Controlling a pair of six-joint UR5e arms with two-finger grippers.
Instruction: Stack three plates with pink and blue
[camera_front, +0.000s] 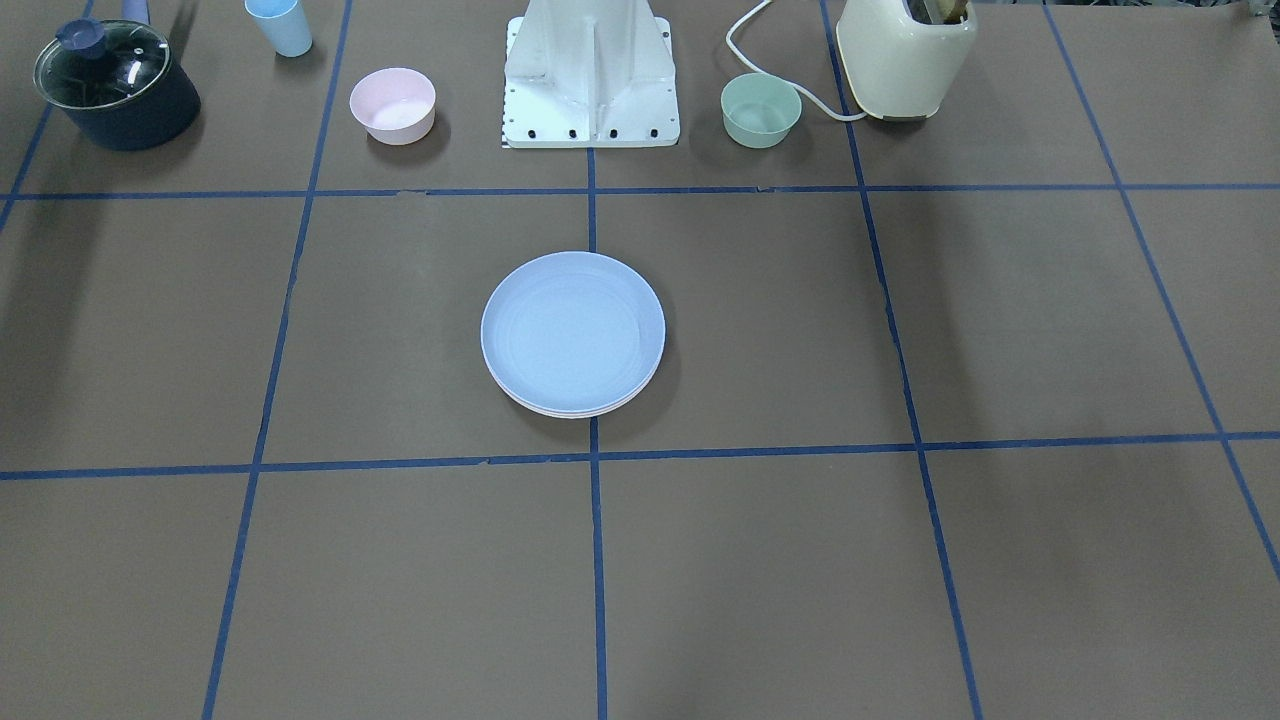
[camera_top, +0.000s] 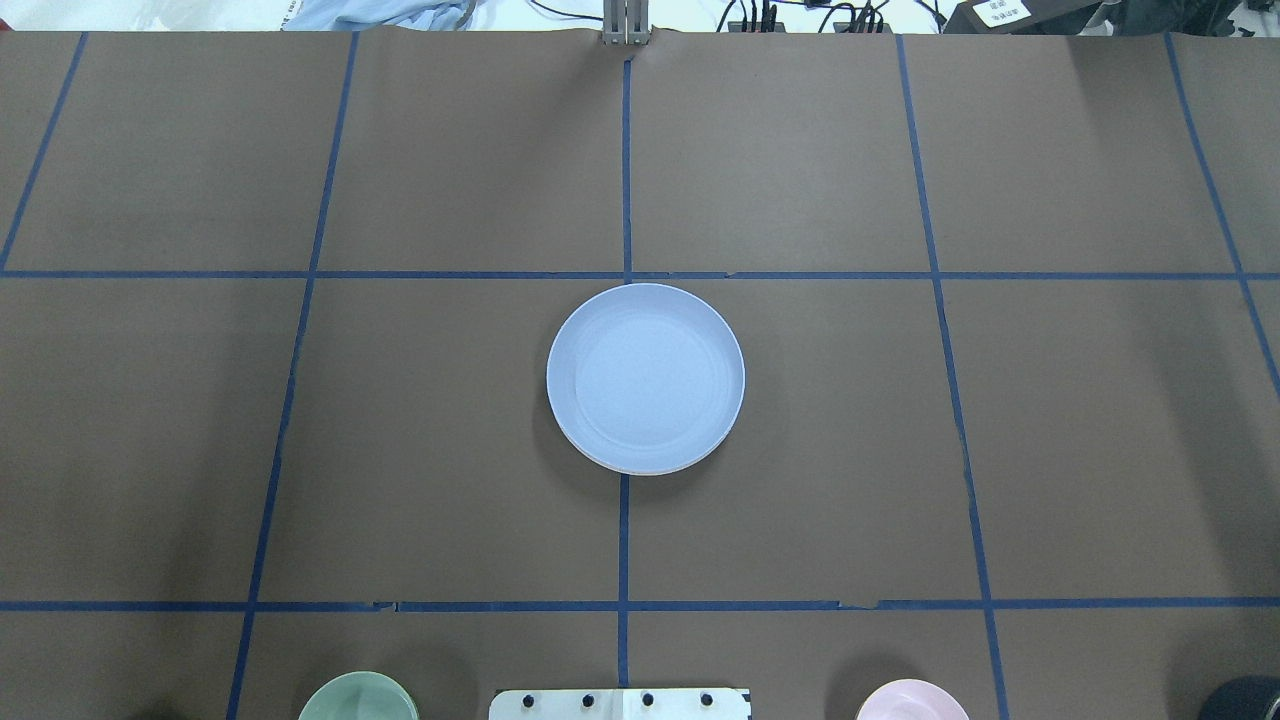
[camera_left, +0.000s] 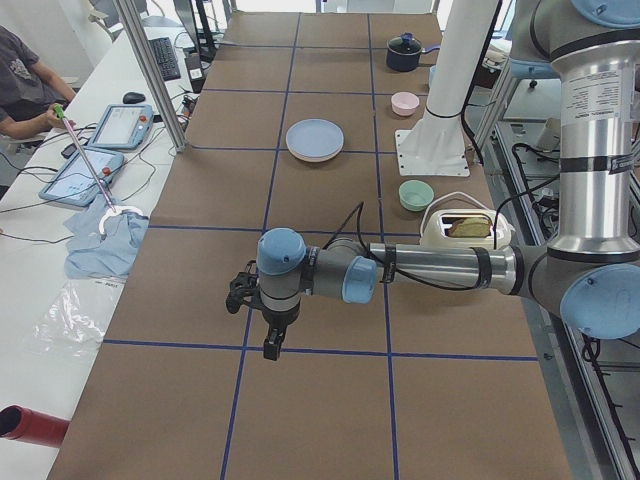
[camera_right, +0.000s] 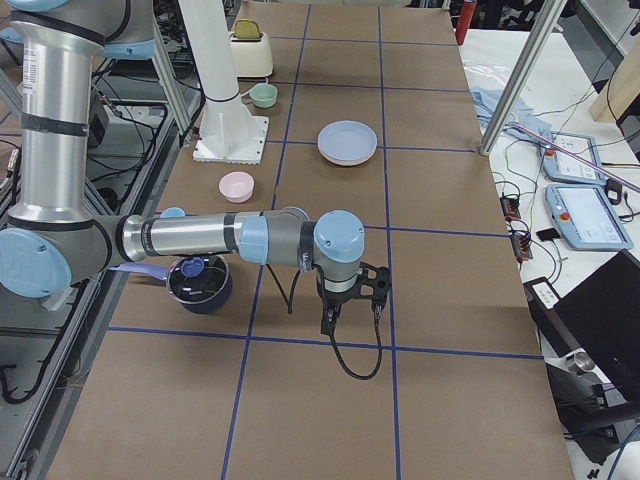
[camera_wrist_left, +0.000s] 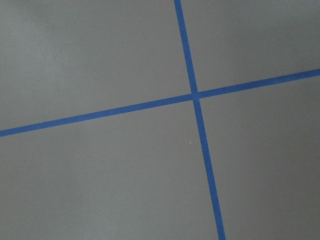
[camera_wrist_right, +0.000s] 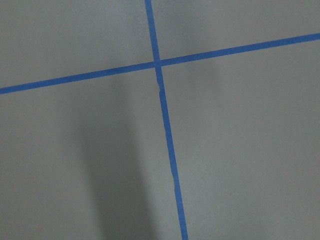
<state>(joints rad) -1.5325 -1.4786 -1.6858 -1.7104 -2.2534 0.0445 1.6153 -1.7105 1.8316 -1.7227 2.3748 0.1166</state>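
A stack of plates lies at the middle of the table. The light blue plate is on top; it also shows in the overhead view and small in both side views. A pale pink plate's rim peeks out under its edge. The cream-green plate is hidden. My left gripper hangs over bare table far from the stack, and so does my right gripper. Each shows only in a side view, so I cannot tell if they are open or shut. Both wrist views show only table and blue tape.
Along the robot's side stand a small pink bowl, a small green bowl, a light blue cup, a dark lidded pot, a cream toaster and the white robot base. A person sits beyond the table.
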